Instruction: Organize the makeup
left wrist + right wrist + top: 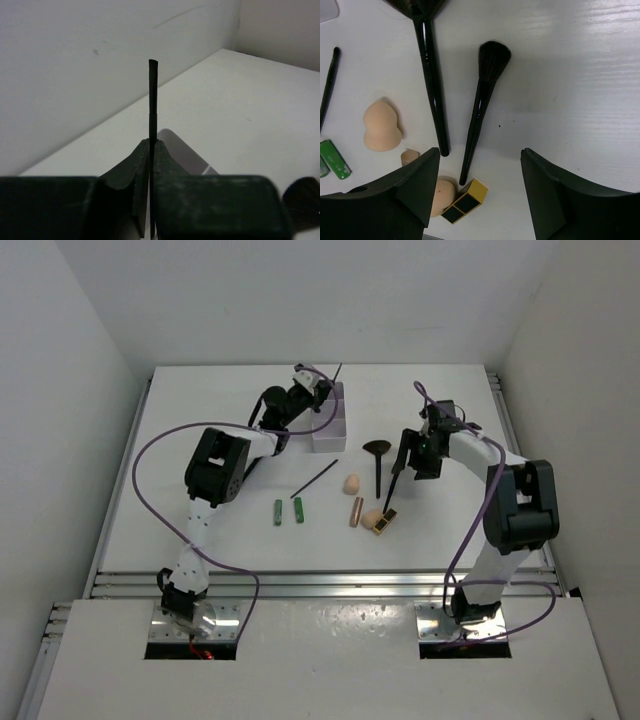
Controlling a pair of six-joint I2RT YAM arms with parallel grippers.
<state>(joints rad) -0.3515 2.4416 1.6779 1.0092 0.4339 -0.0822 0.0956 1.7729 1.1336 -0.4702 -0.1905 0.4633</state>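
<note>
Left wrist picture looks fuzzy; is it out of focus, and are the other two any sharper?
Left wrist view: yes, soft, especially the left end effector close to the lens, pinching a thin black stick. Right wrist view: sharper, a soft shadow beside the round black bristle brush. Top external view: evenly lit, no glare.

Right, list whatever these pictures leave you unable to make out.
Box compartments: top view, too small, partly under the left hand.
Stick: left wrist view, lower end hidden in that hand's grip.
Fan brush head: right wrist view, cut by the top edge.
Rose-gold tube: same view, mostly behind the right hand.
Green tubes: same view, one cut by the left edge.
</note>
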